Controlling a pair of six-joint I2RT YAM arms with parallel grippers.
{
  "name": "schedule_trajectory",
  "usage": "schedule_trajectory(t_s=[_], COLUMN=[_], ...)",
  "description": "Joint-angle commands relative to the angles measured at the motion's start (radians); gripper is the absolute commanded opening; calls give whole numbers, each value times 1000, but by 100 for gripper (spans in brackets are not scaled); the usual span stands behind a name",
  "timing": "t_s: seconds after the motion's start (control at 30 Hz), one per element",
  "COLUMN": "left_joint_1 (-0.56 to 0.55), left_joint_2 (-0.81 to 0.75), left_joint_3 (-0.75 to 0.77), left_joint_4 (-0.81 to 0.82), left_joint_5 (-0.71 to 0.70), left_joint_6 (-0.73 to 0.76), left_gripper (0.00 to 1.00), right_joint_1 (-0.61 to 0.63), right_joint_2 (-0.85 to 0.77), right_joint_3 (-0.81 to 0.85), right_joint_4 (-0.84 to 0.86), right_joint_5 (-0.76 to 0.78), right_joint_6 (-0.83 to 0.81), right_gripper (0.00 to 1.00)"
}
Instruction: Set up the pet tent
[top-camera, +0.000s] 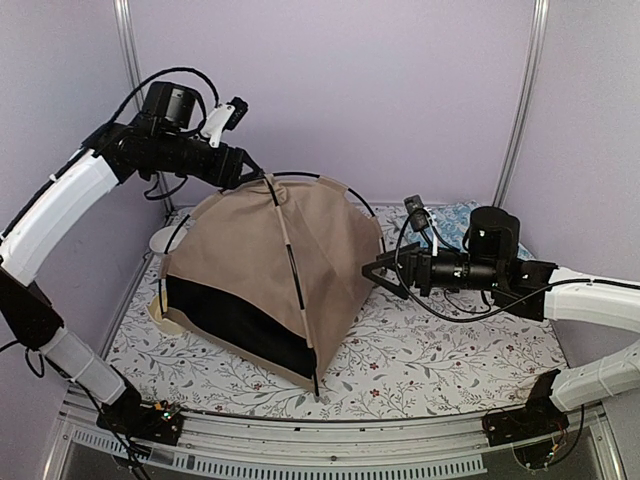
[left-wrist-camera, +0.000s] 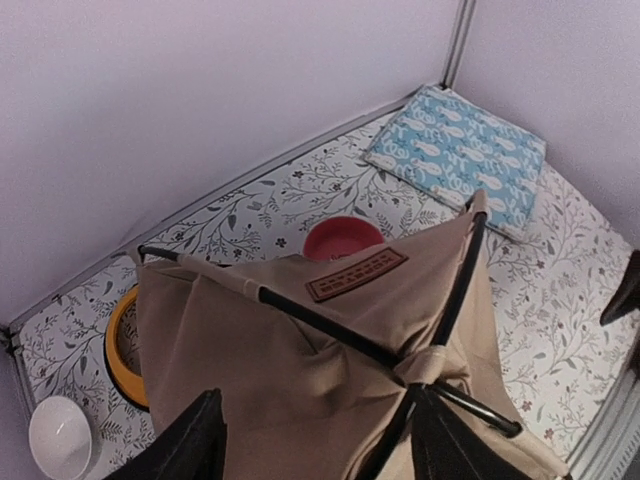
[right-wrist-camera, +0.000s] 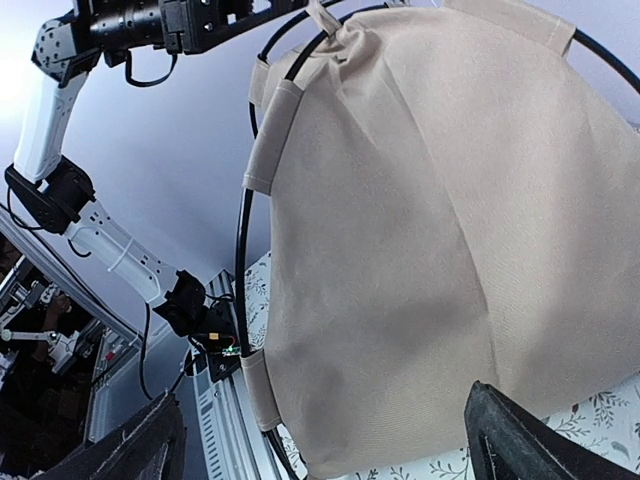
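Note:
The pet tent (top-camera: 275, 270) stands as a tan dome on the floral mat, its black poles crossing at the top and its dark opening facing front left. My left gripper (top-camera: 250, 172) hovers open just over the apex. In the left wrist view its fingers (left-wrist-camera: 190, 440) straddle the tan fabric, the right one close to the pole crossing (left-wrist-camera: 432, 362), with the brown label (left-wrist-camera: 355, 274) beyond. My right gripper (top-camera: 376, 270) stands wide open beside the tent's right wall. In the right wrist view the tent fabric (right-wrist-camera: 430, 220) fills the space between its fingertips (right-wrist-camera: 540, 440), with nothing held.
Behind the tent lie a blue patterned cushion (left-wrist-camera: 460, 155), a yellow-rimmed round item, a red bowl (left-wrist-camera: 343, 238), and a white bowl (left-wrist-camera: 58, 436). The floral mat (top-camera: 420, 350) covers the table. Purple walls and metal posts (top-camera: 522, 100) enclose the back.

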Motion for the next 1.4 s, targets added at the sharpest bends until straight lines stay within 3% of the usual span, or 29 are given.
schedule_trajectory(t_s=[0.0,0.17,0.33,0.4,0.53,0.8,0.9,1.03,1.17,1.37], left_joint_1=[8,8,7,4,-15,-112,-127,-159,-230,-295], left_joint_2=[74,161,201,200,183,212,245,293,367,457], left_joint_3=[67,120,165,192,259,460,513,531,558,595], left_joint_4=[-84,-115,-126,-125,-76,56,121,178,234,362], left_joint_5=[205,239,228,221,178,-71,-161,-288,-399,-485], left_joint_6=[104,136,162,165,160,132,48,-172,-292,-323], left_gripper=[63,51,9,0,0,0,0,0,0,0], right_joint_1=[-25,-38,-39,-40,-42,-48,-50,-51,-51,-45], right_joint_2=[-4,37,60,67,69,38,10,-19,-7,67], right_joint_3=[47,83,102,113,156,332,390,446,490,493], right_joint_4=[-24,-24,-15,-18,-50,-201,-239,-271,-299,-310], right_joint_5=[-39,-34,-15,-14,4,152,231,336,324,212], right_joint_6=[-66,-102,-107,-104,-113,-166,-176,-175,-172,-107], right_gripper=[99,99,99,99,99,99,99,99,99,99])
